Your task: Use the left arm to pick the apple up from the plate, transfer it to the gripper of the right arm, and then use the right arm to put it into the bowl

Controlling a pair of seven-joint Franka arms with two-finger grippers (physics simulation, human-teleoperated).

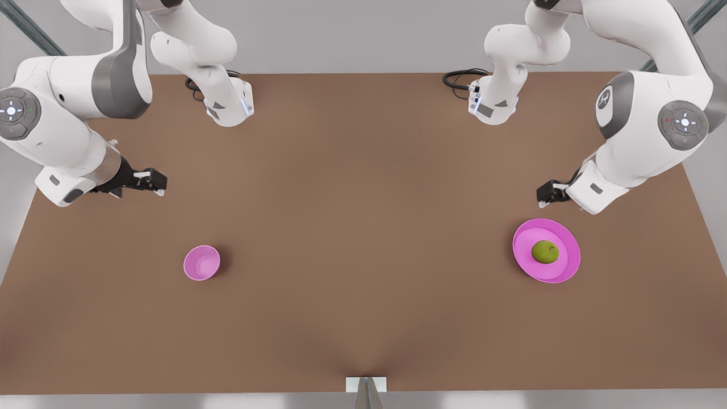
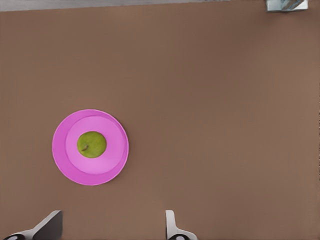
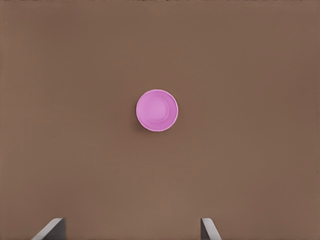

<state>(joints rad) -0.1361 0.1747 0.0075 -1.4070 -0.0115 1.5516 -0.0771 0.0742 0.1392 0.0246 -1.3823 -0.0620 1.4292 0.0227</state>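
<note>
Wide brown table [image 1: 363,238] and two white Franka arms, one at each of its flanks. The left arm [image 1: 653,130] stands on the front view's right, above the plate; the right arm [image 1: 57,125] stands on the front view's left and waits, well above the table.

Down in size now: the shallow magenta plate [image 1: 546,250] sits near the table's edge on the front view's right, with the yellow-green apple [image 1: 545,251] resting at its centre, stem dimple up. Far across the table is the small deep bowl [image 1: 201,262], nothing in it.

The left gripper [image 1: 546,194] hangs just beyond the plate's far rim, high and clear of it — its wrist view shows two pale fingertips [image 2: 172,225] spread wide, nothing between them. The right gripper [image 1: 154,182] is likewise spread wide and holding nothing, with the bowl [image 3: 157,110] well apart from it.

The step in hand looks like the approach. To do it well, I'd say centre the fingers over the apple [image 2: 91,144] before dropping, then close around its widest part so the round fruit cannot squirt out, keeping the tips off the low rim of the plate [image 2: 90,147].

Room to move? Plenty — the whole middle stretch between plate and bowl is open for the handover.
</note>
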